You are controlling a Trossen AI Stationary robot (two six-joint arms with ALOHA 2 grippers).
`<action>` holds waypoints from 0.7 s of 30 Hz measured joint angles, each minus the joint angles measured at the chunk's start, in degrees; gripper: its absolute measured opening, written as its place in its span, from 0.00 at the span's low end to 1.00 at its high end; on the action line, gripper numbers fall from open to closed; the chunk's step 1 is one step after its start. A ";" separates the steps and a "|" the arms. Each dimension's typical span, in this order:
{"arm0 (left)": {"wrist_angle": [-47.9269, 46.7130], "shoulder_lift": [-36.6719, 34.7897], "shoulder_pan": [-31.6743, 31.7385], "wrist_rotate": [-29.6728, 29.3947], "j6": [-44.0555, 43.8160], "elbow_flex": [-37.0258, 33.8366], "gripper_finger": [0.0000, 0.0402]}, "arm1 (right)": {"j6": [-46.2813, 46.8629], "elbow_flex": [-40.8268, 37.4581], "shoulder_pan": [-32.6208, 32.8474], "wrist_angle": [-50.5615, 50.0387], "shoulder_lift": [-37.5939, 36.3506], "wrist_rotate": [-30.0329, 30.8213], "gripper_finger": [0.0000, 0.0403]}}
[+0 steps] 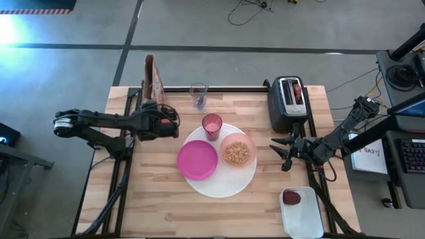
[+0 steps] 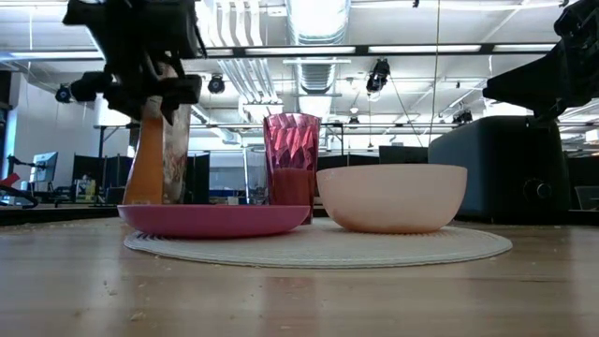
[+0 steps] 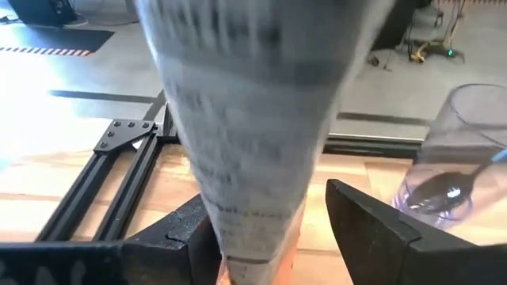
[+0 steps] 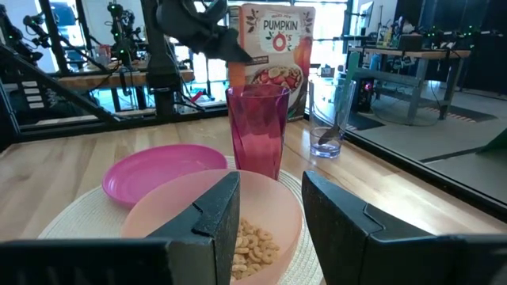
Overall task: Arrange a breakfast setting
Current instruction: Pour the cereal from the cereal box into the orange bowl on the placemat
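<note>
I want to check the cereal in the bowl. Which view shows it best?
The high view: it looks straight into the bowl at the cereal. The right wrist view shows part of it. The low view shows only the bowl's side; the left wrist view, nothing.

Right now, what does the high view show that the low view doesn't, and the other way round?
High view only: cereal in the pale pink bowl, the toaster with something in its slot, a dark red round fruit in a white tray, and the clear glass.
Low view only: the room behind the table.
Both: magenta plate, pink tumbler, big white placemat, cereal box, left tool by the box.
</note>
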 joint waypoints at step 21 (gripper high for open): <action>-13.52 0.36 -7.70 10.45 -8.68 8.70 0.48 | -0.03 -0.01 0.01 -0.01 0.01 0.01 0.32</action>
